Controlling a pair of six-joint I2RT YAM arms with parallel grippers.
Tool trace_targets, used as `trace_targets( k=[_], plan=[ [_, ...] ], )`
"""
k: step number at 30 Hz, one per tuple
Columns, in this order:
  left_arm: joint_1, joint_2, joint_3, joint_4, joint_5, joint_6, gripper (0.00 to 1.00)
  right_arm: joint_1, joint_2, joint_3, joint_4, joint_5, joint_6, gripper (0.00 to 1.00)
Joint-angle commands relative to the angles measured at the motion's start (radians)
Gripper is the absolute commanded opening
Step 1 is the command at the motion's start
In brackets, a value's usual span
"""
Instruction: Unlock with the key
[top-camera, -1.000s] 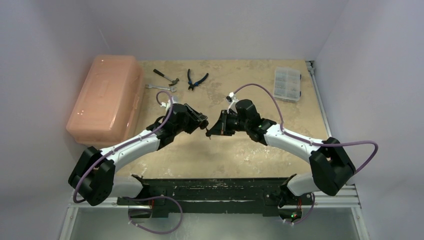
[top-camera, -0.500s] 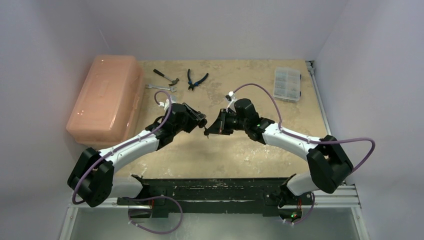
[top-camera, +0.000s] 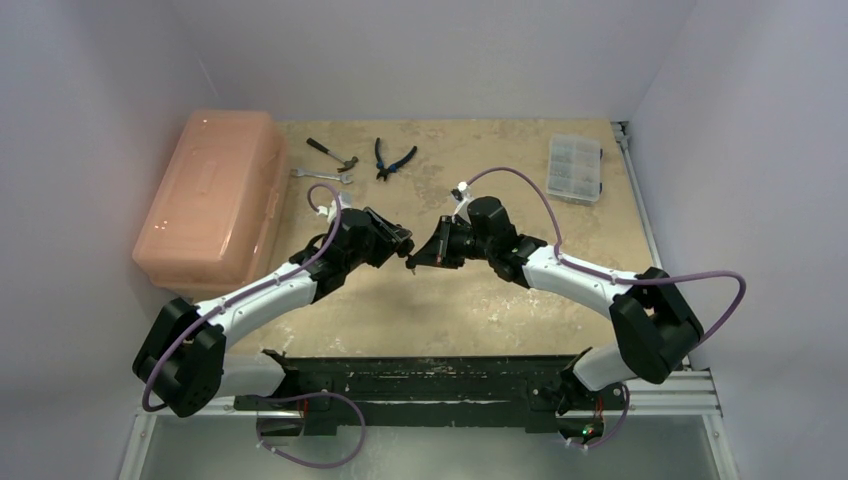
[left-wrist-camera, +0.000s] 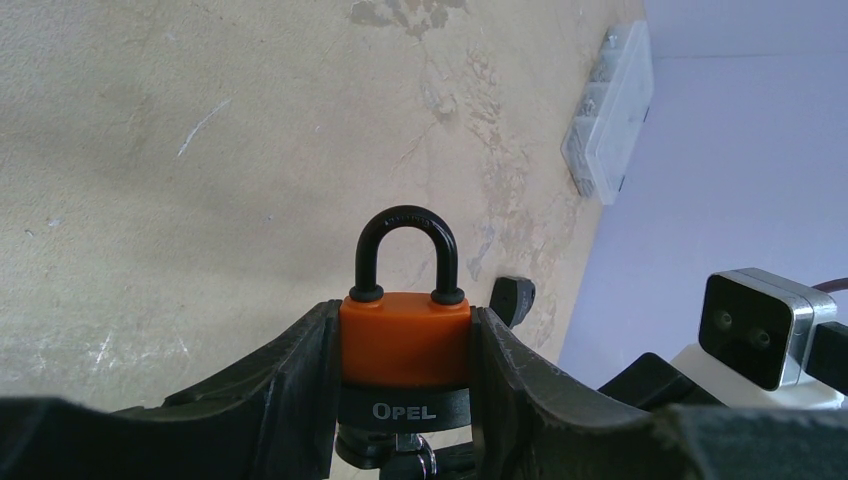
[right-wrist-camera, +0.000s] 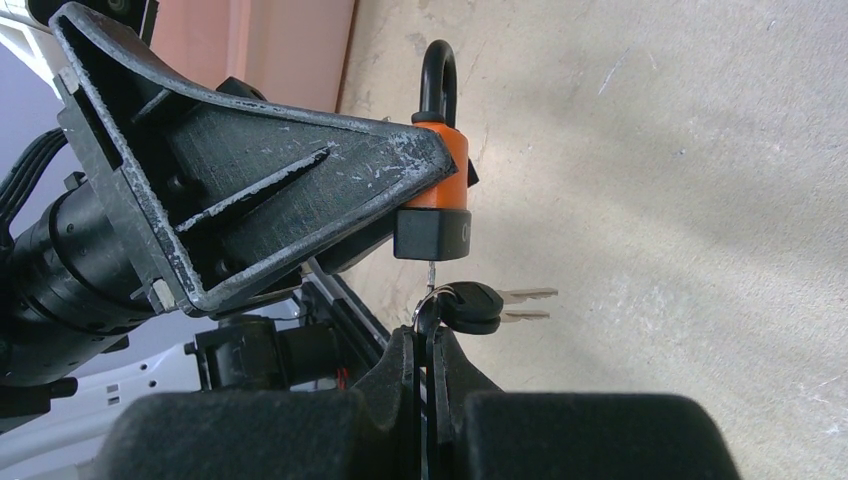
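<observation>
1. Padlock (left-wrist-camera: 405, 338), orange with a black base, is held in the air over the middle of the table (top-camera: 480, 310), between the two arms.
2. Left gripper (top-camera: 398, 243) has its fingers (left-wrist-camera: 300, 370) clamped on the two sides of the orange body.
3. Right gripper (right-wrist-camera: 428, 345) has its fingers pressed together on the head of a key (right-wrist-camera: 431, 275). The key's thin blade runs up into the lock's black base. Two spare keys (right-wrist-camera: 495, 303) hang off the ring to one side.
4. Grasping and inserting look done, though how deep the blade sits cannot be told. The shackle (left-wrist-camera: 407, 240) is seated in the body on both legs, so the lock is shut. Turning the key and freeing the shackle are left.
5. Below the lock the tabletop is bare. The pink toolbox (top-camera: 210, 195) stands well apart on the left. The hammer (top-camera: 333, 153), wrench (top-camera: 320, 175), pliers (top-camera: 393, 160) and clear parts box (top-camera: 575, 167) lie along the far side.
6. The tight spot is between the grippers themselves. The left finger's edge is just beside the key ring, so a wrist turn has little room.
</observation>
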Motion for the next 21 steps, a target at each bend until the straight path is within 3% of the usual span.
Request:
trace_targets(
  k=[1, 21],
  plan=[
    [-0.003, -0.049, -0.001, 0.054, 0.038, -0.012, 0.00, -0.007, 0.005, 0.050, 0.060, 0.041, 0.013, 0.00],
    [-0.003, -0.042, 0.028, 0.038, 0.053, -0.013, 0.00, -0.007, 0.011, 0.047, 0.070, 0.065, 0.006, 0.00]
  ],
)
